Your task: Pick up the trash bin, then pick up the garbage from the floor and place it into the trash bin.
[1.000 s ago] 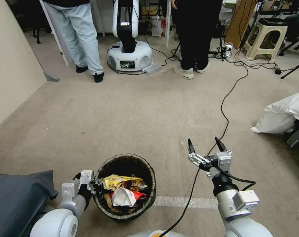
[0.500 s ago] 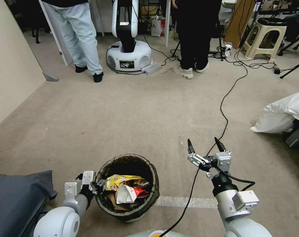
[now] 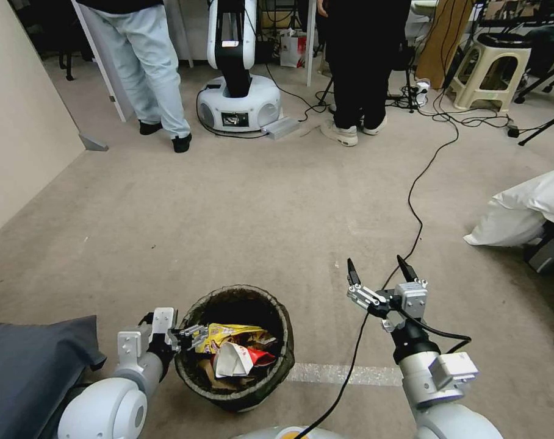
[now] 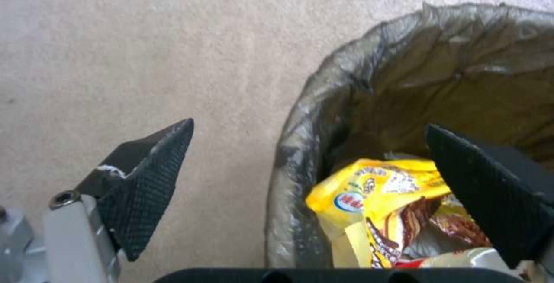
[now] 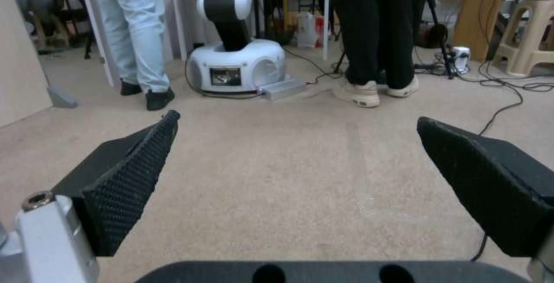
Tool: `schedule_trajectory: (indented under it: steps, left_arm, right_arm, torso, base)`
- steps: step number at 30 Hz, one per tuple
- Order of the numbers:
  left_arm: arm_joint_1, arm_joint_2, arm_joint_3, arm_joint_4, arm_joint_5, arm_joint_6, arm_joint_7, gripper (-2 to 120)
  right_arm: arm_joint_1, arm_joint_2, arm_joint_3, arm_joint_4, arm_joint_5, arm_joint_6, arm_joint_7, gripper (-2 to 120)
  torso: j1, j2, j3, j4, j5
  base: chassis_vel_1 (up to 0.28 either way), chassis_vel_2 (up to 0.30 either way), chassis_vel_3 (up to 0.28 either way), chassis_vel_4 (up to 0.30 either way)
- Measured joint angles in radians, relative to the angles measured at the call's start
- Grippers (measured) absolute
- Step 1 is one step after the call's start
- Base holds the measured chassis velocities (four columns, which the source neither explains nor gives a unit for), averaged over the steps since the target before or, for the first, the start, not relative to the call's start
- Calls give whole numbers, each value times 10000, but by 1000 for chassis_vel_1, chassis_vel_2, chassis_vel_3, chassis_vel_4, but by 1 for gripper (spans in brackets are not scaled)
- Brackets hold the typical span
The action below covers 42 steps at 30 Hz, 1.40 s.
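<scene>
One bin point(image 3: 237, 347) stands on the carpet just in front of the robot, its dark bag folded over the rim. Inside lie several pieces of garbage: a yellow wrapper point(image 3: 231, 335), a crumpled red-and-white cup point(image 3: 237, 358) and some brown paper beneath them, too jumbled to count further.

Two hands show in the head view. The left hand point(image 3: 188, 336) sits at the bin's left rim, spread, with one finger outside the wall and the other over the opening. The right hand point(image 3: 377, 273) hangs apart from the bin on the right, also spread, pinching nothing, above a black cable point(image 3: 411, 213) that runs across the carpet.

The left wrist view gives what the head view cannot: the rim point(image 4: 294, 153) passes between the two fingers without either pad touching it, and the wrapper point(image 4: 375, 205) lies just beside the inner pad point(image 4: 491, 192). The right wrist view shows its fingers point(image 5: 124, 179) wide apart over bare carpet point(image 5: 288, 188), with no garbage between them
</scene>
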Motion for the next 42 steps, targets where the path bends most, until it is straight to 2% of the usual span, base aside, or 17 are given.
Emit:
schedule_trajectory:
  steps: [15, 17, 18, 19, 21, 22, 23, 26, 27, 29, 31, 35, 42]
  left_arm:
    - [322, 129, -442, -841, -378, -149, -19, 100]
    - [412, 108, -489, -913, -436, -1034, -52, 100]
    - [412, 108, -489, -913, -436, -1034, -52, 100]
    - [447, 90, -498, -913, -307, -1663, -95, 100]
    - [574, -9, -504, -842, 122, -3580, -386, 100]
    - [674, -97, -508, -806, 305, -4256, -549, 100]
    - [674, -97, -508, -806, 305, -4256, -549, 100]
    - [1034, -425, -576, -745, 1195, -6418, -1360, 100]
    - [1034, -425, -576, -745, 1195, -6418, -1360, 100]
    - [1216, -483, -604, -865, 1605, -7369, -1753, 100]
    - [1370, -539, -606, -1088, 1921, -7708, -1905, 100]
    - [1635, -648, -581, -1383, 2395, -7886, -1974, 100]
    - [1919, -811, -415, -1447, 2764, -8241, -2261, 100]
  right_arm:
    - [-86, -27, 60, 30, 14, -1, 52, 100]
    - [-172, -90, 183, 31, -6, 137, 116, 100]
    - [-172, -90, 183, 31, -6, 137, 116, 100]
    - [-217, -112, 271, 25, -84, 244, 126, 100]
    - [-316, -121, 508, -16, -304, 584, 108, 100]
    - [-356, -117, 599, -27, -359, 726, 113, 100]
    - [-356, -117, 599, -27, -359, 726, 113, 100]
    - [-698, 37, 1075, -107, -740, 1321, 312, 100]
    - [-698, 37, 1075, -107, -740, 1321, 312, 100]
    - [-1047, 83, 1377, -154, -834, 1600, 410, 100]
    - [-1389, 134, 1622, -158, -835, 1810, 438, 100]
    - [-1825, 266, 1882, -167, -856, 2147, 436, 100]
    - [-2140, 487, 1940, -168, -978, 2433, 416, 100]
  torso:
    - [-1, 0, 0, 0, 0]
    - [0, 0, 0, 1, 0]
    - [0, 0, 0, 1, 0]
    - [0, 0, 0, -1, 0]
    - [0, 0, 0, -3, 2]
    - [0, 0, 0, 0, 1]
    - [0, 0, 0, 0, 1]
    - [-1, 0, -1, 0, 0]
    - [-1, 0, -1, 0, 0]
    - [-1, 0, -1, 0, 0]
    - [-1, 0, -1, 0, 0]
    - [-1, 0, -1, -1, 1]
    - [0, 0, -1, 1, 0]
  base:
    - [0, 0, 0, 0]
    - [0, 0, 0, 0]
    - [0, 0, 0, 0]
    - [0, 0, 0, 0]
    - [0, 0, 0, 0]
    - [0, 0, 0, 0]
    - [0, 0, 0, 0]
    - [0, 0, 0, 0]
    - [0, 0, 0, 0]
    - [0, 0, 0, 0]
    - [0, 0, 0, 0]
    - [0, 0, 0, 0]
    - [0, 0, 0, 0]
